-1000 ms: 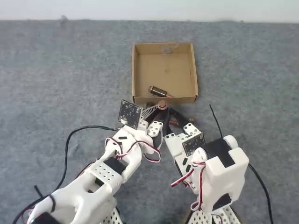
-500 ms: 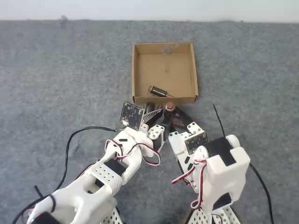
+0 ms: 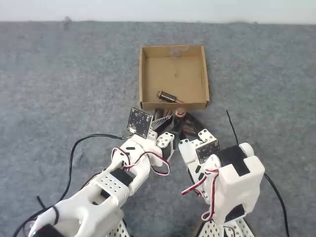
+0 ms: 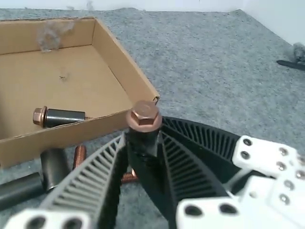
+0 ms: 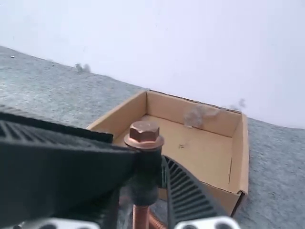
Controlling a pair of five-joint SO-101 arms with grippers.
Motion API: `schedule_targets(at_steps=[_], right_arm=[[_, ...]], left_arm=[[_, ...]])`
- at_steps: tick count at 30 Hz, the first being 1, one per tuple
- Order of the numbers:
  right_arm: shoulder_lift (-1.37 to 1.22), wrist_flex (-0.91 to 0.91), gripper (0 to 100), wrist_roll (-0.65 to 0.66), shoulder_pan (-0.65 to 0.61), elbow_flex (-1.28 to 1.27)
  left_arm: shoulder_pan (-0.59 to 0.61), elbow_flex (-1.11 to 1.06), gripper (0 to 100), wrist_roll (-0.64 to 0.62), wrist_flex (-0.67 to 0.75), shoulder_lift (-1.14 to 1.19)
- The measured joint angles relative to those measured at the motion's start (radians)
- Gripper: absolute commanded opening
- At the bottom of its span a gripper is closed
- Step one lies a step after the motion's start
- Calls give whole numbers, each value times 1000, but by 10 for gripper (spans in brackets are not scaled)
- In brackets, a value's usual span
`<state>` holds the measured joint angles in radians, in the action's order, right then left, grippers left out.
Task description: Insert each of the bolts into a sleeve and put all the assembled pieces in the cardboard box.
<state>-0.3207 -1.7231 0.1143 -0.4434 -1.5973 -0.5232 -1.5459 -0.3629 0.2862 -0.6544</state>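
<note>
high view: open square brown cardboard box (image 3: 173,104) on fuzzy grey mat (image 3: 74,74); 1 assembled piece (image 3: 167,96) inside, by near wall. left gripper (image 3: 169,119), right gripper (image 3: 184,121) meet just outside that wall.
left wrist view: left's ribbed black fingers (image 4: 95,176) part open around smooth dark sleeve (image 4: 143,143), upright, copper hex-head bolt (image 4: 144,114) seated in it; spare sleeves (image 4: 53,167), spare bolt (image 4: 79,155) beside box.
right wrist view: right gripper closed on same sleeve; threaded shank pokes out below.

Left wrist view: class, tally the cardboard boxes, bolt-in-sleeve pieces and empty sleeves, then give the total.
cardboard box: 1
bolt-in-sleeve piece: 2, one in the box, one outside it
empty sleeve: 2
Total: 5
</note>
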Motion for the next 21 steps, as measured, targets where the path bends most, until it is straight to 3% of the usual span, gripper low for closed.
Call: schedule_targets(at_steps=[17, 21], right_arm=[[0, 0, 6, 0, 0, 0], [0, 0, 6, 0, 0, 0]], left_arm=[[0, 0, 100, 0, 0, -2], [0, -34, 100, -21, 0, -91]])
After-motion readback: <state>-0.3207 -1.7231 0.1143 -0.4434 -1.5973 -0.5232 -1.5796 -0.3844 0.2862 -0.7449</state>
